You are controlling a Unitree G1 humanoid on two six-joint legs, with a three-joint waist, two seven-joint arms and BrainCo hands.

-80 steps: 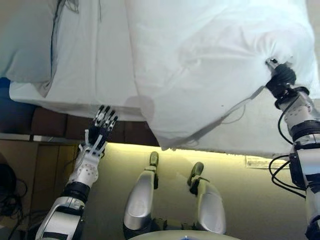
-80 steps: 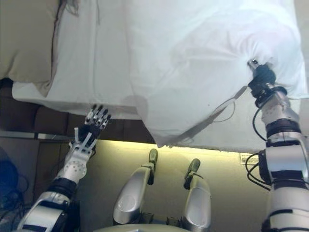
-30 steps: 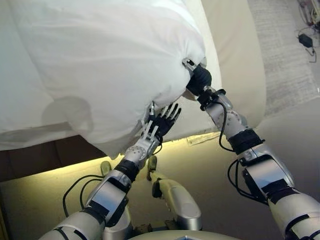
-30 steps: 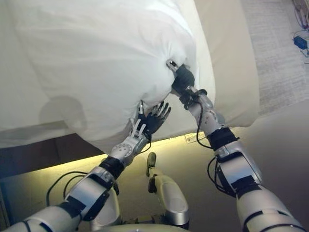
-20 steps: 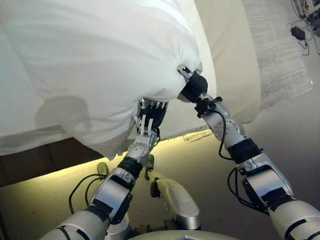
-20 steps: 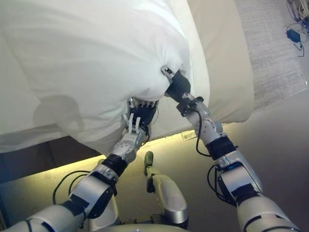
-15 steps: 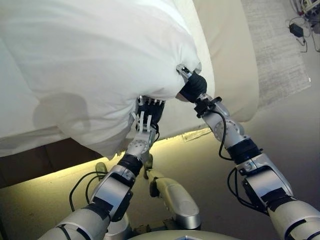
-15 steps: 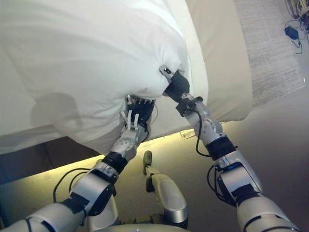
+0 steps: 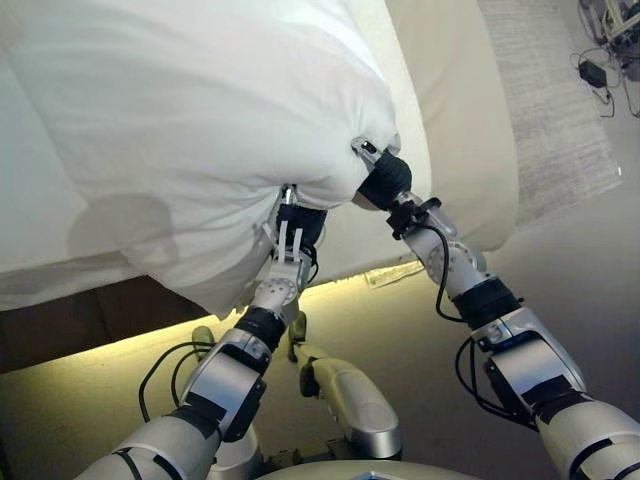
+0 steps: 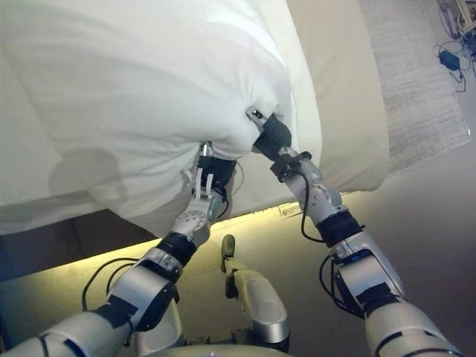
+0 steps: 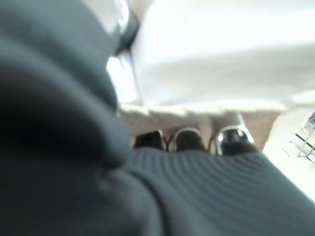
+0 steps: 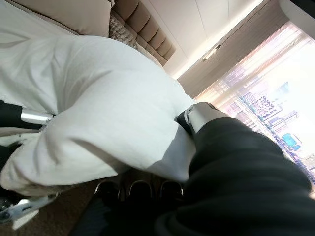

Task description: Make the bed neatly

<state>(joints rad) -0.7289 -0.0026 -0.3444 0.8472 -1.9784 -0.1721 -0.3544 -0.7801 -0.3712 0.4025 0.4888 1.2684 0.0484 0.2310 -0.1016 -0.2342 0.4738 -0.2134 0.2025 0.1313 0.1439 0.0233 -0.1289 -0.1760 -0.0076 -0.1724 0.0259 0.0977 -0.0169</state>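
Note:
A big white pillow (image 9: 200,110) is held up over the bed's near edge. My right hand (image 9: 383,180) is shut on its right lower edge; in the right wrist view the thumb (image 12: 199,115) lies over the cloth (image 12: 98,113) and the fingers (image 12: 140,189) curl under it. My left hand (image 9: 298,222) is up against the pillow's underside just left of the right hand. Its fingers (image 11: 187,140) are closing at the white cloth (image 11: 221,59).
The bed's white sheet (image 9: 40,250) lies under the pillow, with beige bedding (image 9: 460,120) to the right. A lit strip (image 9: 150,345) runs under the bed's edge. A grey rug (image 9: 545,90) and a small device with cables (image 9: 592,70) lie on the floor at the right.
My left hand moved from open below the pillow to its underside and its fingers are closing at the cloth. The right hand kept its hold. The camera turned right since the oldest frames.

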